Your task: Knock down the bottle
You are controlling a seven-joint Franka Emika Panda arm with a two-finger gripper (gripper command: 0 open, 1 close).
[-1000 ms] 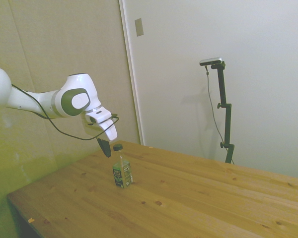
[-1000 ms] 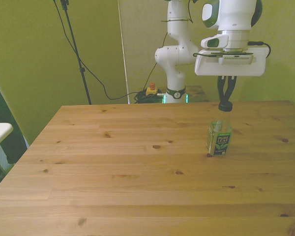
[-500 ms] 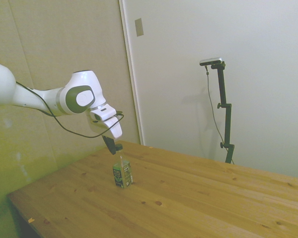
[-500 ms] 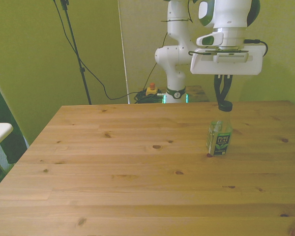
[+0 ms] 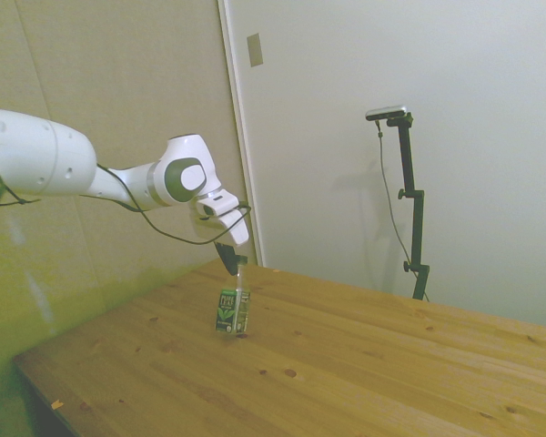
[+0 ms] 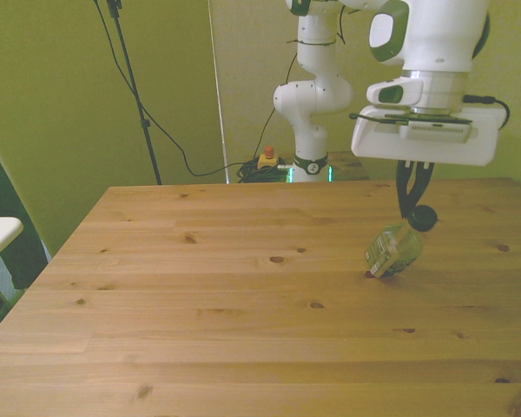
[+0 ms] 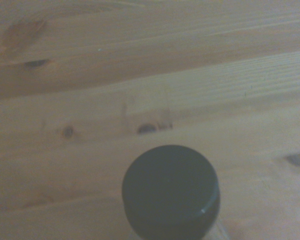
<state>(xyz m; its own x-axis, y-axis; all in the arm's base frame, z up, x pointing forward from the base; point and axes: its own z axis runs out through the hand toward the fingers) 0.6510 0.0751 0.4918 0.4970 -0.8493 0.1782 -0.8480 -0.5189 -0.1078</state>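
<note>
The pincer [image 6: 414, 211] is pressing against the bottle [image 6: 392, 250] at its dark cap [image 7: 171, 192], fingers drawn together and grasping nothing. The bottle is tipping toward the front view's right (right of centre on the worktop [image 6: 243, 321]). Next judgement: one further sideways push should topple it.

Wooden plank table [image 6: 243, 295], knotted pine-like surface (pale grain). One small clear plastic bottle with dark green label [image 6: 391, 252] stands on it, tilted.
</note>
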